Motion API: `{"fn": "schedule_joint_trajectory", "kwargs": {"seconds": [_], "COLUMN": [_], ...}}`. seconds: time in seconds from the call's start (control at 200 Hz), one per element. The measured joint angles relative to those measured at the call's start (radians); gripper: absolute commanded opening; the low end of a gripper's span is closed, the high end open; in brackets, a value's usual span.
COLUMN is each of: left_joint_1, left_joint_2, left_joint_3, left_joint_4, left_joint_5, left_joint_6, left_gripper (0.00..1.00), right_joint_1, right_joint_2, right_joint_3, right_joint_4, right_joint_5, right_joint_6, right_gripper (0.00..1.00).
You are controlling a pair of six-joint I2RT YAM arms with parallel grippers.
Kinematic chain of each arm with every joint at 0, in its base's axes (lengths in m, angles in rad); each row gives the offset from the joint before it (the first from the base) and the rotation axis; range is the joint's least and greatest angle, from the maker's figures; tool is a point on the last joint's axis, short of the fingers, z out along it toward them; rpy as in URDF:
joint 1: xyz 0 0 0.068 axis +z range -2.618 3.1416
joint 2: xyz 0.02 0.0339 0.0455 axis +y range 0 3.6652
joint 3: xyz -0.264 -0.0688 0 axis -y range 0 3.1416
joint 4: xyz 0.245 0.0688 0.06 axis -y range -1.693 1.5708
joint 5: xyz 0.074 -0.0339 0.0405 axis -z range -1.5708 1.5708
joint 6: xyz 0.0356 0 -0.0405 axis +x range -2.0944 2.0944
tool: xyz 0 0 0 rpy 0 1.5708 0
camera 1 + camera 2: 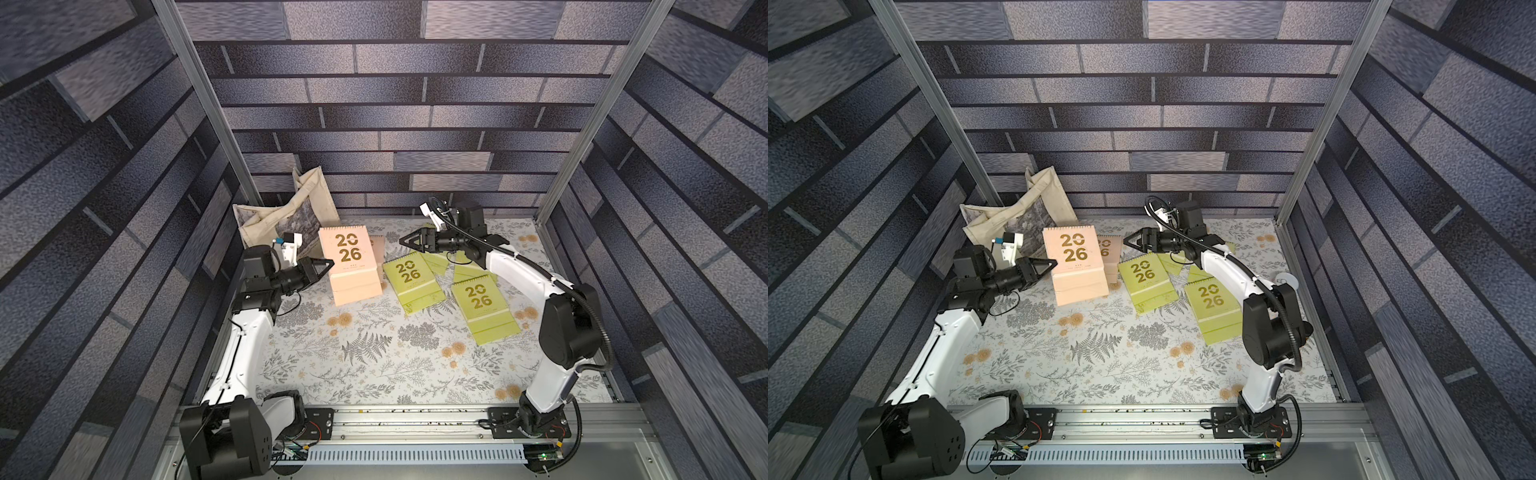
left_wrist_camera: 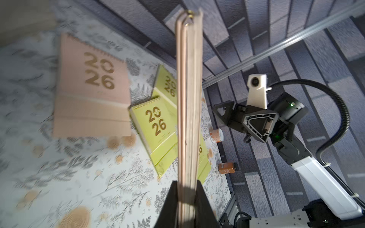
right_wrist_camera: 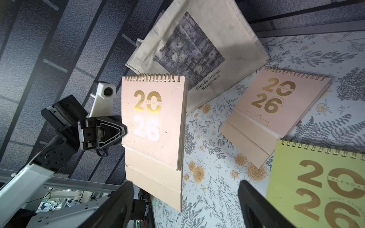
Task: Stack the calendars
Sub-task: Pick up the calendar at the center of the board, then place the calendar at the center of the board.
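Pink calendar (image 1: 351, 266) hangs clamped by its edge in my left gripper (image 1: 328, 266), near the flat pink calendar (image 3: 276, 110). My right gripper (image 1: 406, 241) gapes empty beside that. I'd align the spirals above it, then lower gently.

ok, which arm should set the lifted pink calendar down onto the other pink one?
Left. The left gripper is shut on the lifted pink calendar, which hangs close to the flat pink calendar. The right gripper is open and empty, near the green calendars.
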Motion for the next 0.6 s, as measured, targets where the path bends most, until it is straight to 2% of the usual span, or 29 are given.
{"fn": "schedule_joint_trajectory", "kwargs": {"seconds": [0.095, 0.26, 0.416, 0.596], "left_joint_1": [-0.068, -0.141, -0.190, -0.216], "left_joint_2": [0.060, 0.143, 0.218, 0.234], "left_joint_3": [0.089, 0.126, 0.166, 0.193], "left_joint_4": [0.032, 0.121, 0.161, 0.190], "left_joint_5": [0.075, 0.179, 0.219, 0.256], "left_joint_6": [0.047, 0.051, 0.050, 0.050], "left_gripper": [0.00, 0.00, 0.00, 0.00], "right_joint_1": [-0.032, -0.071, -0.089, -0.090], "right_joint_2": [-0.055, -0.142, -0.236, -0.275], "right_joint_3": [-0.058, -0.152, -0.223, -0.279], "right_joint_4": [0.004, 0.011, 0.078, 0.222], "right_joint_5": [-0.030, -0.068, -0.103, -0.157], "right_joint_6": [0.000, -0.018, -0.035, -0.027], "right_gripper": [0.86, 0.86, 0.86, 0.86]}}
